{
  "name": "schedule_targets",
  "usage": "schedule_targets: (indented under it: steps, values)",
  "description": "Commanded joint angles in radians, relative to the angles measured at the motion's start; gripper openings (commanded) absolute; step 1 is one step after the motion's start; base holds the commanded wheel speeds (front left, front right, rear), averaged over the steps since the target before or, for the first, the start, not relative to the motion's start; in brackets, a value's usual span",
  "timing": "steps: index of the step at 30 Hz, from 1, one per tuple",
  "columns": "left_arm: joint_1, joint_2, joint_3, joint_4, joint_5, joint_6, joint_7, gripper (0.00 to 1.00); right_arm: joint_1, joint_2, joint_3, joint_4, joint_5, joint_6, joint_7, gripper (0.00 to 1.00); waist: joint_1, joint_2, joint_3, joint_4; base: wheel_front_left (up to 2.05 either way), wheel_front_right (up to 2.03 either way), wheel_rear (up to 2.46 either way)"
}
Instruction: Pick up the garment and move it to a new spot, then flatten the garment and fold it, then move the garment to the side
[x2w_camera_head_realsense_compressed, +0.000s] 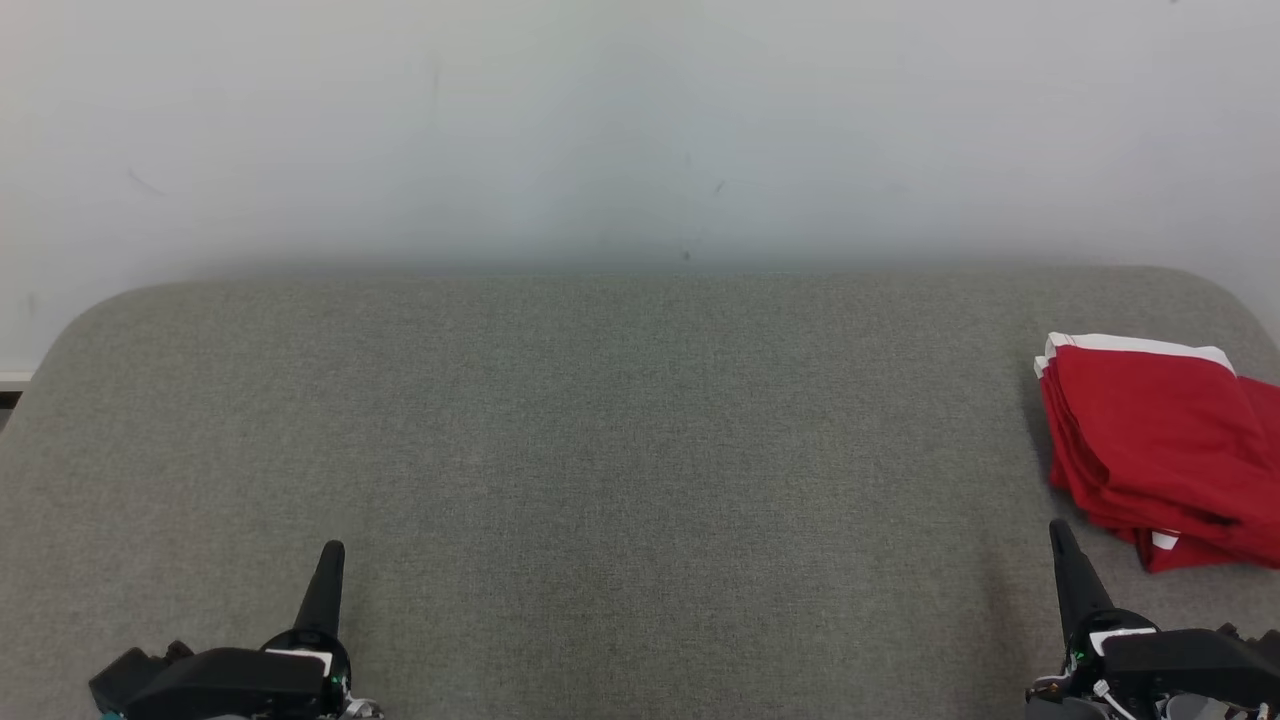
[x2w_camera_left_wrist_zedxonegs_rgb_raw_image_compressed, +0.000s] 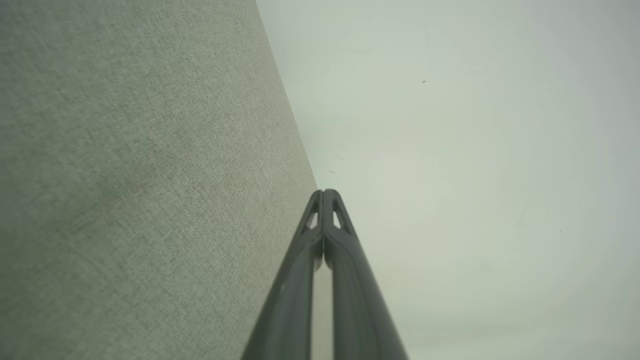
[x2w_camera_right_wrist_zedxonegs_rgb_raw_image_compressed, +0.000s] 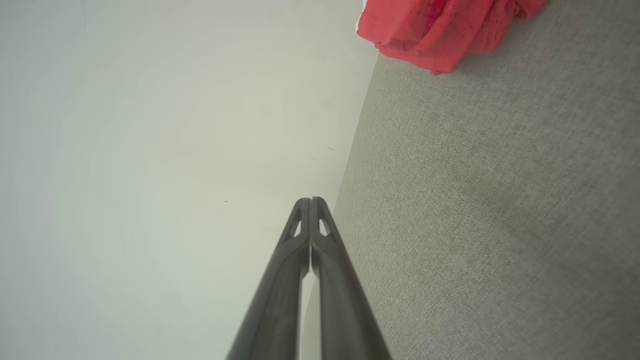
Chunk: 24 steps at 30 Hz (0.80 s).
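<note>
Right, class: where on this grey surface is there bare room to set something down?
The grey upholstered surface is bare from its left edge across the middle, back to the white wall. The crowded part is the right edge, where the folded red garment lies.

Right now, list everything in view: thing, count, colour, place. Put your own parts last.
garment: one, red with white trim, folded, at the right edge of the fabric surface
fabric surface: one, grey-green, spread before the robot up to the wall
wall: one, pale white, behind the surface
left hand: one, dark, lower left of the head view, shut, holding nothing
right hand: one, dark, lower right of the head view, shut, near the garment but apart from it
</note>
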Motion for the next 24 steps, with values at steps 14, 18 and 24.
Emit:
schedule_targets:
  steps: [14,18,24]
  values:
    - [-0.046,-0.007,0.012,0.007,-0.111,-0.012,0.03,0.0,-0.025,-0.005,0.0,0.002,0.126,0.001,0.007,0.0,-0.0001,-0.0001,0.008,-0.005,0.0,0.0,0.0]
    - [-0.051,-0.009,0.015,0.009,-0.141,-0.014,0.039,0.0,-0.031,-0.005,0.0,0.003,0.16,0.001,0.009,0.0,-0.0001,-0.0001,0.011,-0.007,0.0,0.0,0.0]
    - [-0.062,-0.011,0.019,0.012,-0.18,-0.017,0.05,0.0,-0.038,-0.005,0.0,0.005,0.202,0.001,0.011,0.0,-0.0001,-0.0001,0.015,-0.009,0.0,0.0,0.0]
